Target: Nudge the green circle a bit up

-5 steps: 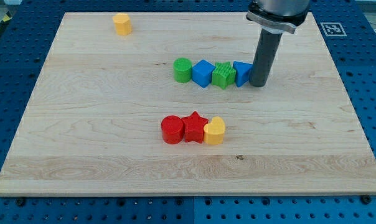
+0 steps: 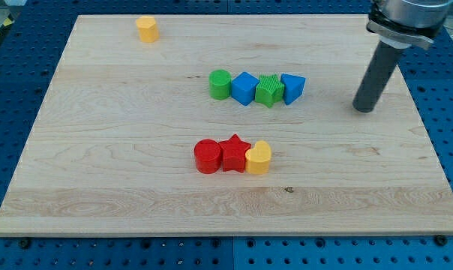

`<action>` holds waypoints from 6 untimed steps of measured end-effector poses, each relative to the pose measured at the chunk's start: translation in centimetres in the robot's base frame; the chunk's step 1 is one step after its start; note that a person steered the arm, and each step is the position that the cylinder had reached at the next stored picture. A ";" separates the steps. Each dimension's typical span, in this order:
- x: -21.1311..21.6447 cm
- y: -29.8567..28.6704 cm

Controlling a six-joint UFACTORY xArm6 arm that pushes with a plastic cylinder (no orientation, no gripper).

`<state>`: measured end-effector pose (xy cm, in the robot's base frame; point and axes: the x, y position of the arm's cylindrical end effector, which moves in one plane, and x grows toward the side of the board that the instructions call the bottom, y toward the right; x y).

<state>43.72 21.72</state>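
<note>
green circle not yet nudged

the green round block (image 2: 220, 85) is seen at the left end of a row on the pale wooden surface (image 2: 121, 165), touching a blue cube (image 2: 244, 88). no hand is fitted, so none can be reported open or closed. my tip (image 2: 364, 109) is placed well apart, at the view's right. the push is judged not yet begun; an approach from below the circle is left.

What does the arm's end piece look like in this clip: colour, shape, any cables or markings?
A straight, dark grey to black cylindrical rod, smooth and unmarked down to my tip. Above it sits a wider, lighter grey metallic collar. No cables or labels show, and there is no claw.
</note>
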 end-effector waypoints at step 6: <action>2.5 -6.5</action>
<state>46.22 15.21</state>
